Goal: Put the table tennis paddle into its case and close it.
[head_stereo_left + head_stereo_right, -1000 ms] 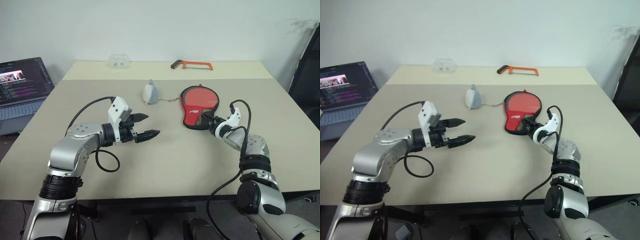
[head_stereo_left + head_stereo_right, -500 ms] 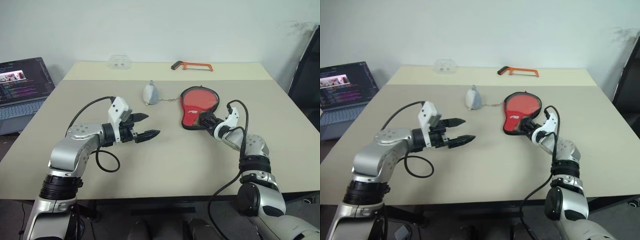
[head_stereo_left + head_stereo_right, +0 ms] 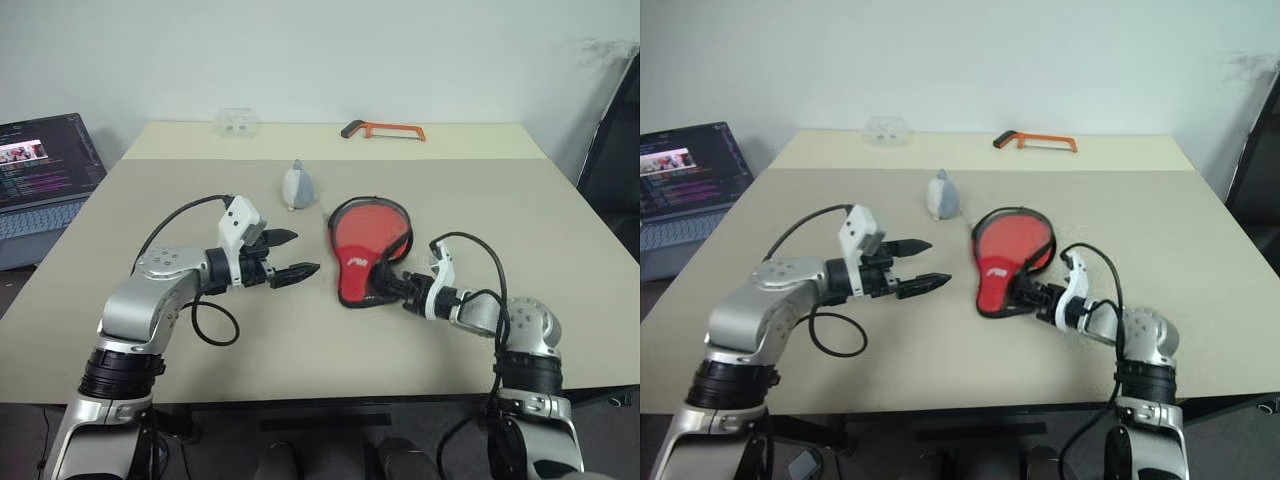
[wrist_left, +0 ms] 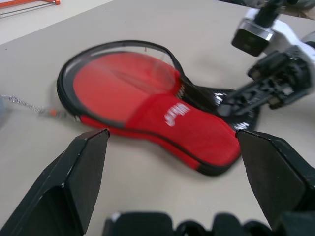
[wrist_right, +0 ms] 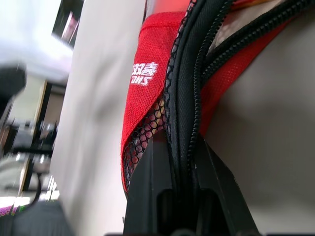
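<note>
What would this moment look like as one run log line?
right gripper: shut on case edge | left gripper: open, holding nothing | case: unzipped, on table

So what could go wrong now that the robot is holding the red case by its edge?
1. The right pincer is shut on just the zip edge at the narrow end of the case, so the fabric might slip out.
2. The grey pouch hangs on a chain from the case; pulling could drag it along or snag it.
3. The left pincer is open beside the case and not holding it, so the case may slide around.
</note>
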Controlling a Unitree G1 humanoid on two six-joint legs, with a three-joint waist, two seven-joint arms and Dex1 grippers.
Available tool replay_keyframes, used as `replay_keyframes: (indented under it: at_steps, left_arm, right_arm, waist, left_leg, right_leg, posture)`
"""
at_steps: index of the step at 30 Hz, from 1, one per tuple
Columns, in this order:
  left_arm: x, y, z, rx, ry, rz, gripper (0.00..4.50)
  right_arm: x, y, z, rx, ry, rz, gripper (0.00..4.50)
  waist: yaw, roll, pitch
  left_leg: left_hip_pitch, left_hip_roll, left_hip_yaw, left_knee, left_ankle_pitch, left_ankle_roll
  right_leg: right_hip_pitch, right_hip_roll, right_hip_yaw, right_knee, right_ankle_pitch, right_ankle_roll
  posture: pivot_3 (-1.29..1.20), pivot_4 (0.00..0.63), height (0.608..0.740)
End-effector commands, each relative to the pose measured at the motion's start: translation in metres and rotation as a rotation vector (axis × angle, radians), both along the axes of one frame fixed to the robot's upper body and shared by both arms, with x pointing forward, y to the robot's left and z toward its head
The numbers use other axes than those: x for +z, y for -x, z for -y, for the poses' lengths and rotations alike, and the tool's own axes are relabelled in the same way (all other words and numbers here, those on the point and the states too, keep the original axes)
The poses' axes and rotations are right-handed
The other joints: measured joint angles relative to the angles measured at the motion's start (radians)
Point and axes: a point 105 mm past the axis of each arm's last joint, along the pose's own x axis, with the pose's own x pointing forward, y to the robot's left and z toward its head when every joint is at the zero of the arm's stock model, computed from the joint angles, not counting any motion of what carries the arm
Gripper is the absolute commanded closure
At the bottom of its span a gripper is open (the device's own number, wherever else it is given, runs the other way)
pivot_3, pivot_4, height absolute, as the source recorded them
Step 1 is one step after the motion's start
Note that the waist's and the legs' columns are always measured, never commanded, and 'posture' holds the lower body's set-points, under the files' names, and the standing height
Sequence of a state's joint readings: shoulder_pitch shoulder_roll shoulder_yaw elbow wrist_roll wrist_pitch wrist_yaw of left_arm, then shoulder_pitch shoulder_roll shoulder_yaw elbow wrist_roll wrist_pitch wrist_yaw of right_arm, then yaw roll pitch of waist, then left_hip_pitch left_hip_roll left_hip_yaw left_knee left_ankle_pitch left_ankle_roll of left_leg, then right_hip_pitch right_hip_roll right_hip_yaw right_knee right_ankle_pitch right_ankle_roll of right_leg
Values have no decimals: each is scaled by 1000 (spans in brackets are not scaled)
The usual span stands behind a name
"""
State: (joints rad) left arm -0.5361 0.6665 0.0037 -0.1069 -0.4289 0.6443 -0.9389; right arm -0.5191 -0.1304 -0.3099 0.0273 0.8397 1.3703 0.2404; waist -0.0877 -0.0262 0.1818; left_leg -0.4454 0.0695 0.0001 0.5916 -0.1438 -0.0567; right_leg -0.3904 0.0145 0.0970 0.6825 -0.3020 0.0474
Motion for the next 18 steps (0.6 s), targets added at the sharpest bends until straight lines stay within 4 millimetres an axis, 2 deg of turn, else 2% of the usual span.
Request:
replay_keyframes:
  at_steps: [1, 3, 6, 11, 18]
  left_arm:
    - [11, 1, -1, -13, -16, 49, 0]
    - [12, 2, 0, -17, -17, 50, 0]
    - [12, 2, 0, -19, -18, 49, 0]
    - [11, 4, 1, -27, -24, 47, 0]
    - [11, 4, 3, -40, -29, 46, 0]
  right_arm:
    - [-12, 33, -15, 138, 6, -63, 4438]
    - [-21, 51, -11, 174, 45, -79, 4438]
    - [-32, 66, -3, 182, 88, -106, 4438]
    - [-44, 89, 6, 187, 108, -144, 4438]
    - [-57, 110, 11, 170, 126, -192, 4438]
  waist:
    - [1, 0, 0]
    - [2, -1, -1]
    - [5, -3, -2]
    - [8, -8, -6]
    - [18, -16, -12]
  left_leg:
    - [0, 0, 0, 0, 0, 0]
    - [0, 0, 0, 0, 0, 0]
    - [0, 0, -1, 0, 0, -1]
    - [0, 0, -1, 0, -1, -1]
    - [0, 0, -1, 0, -2, -3]
  right_leg:
    - [0, 0, 0, 0, 0, 0]
    - [0, 0, 0, 0, -1, 1]
    - [0, 0, 0, -1, -1, 0]
    - [1, 0, -1, -1, -1, 0]
    - [1, 0, -2, -2, -3, 0]
  posture:
    - [0, 150, 740]
    - [0, 150, 740]
    - [0, 150, 740]
    - [0, 150, 740]
    - [0, 150, 740]
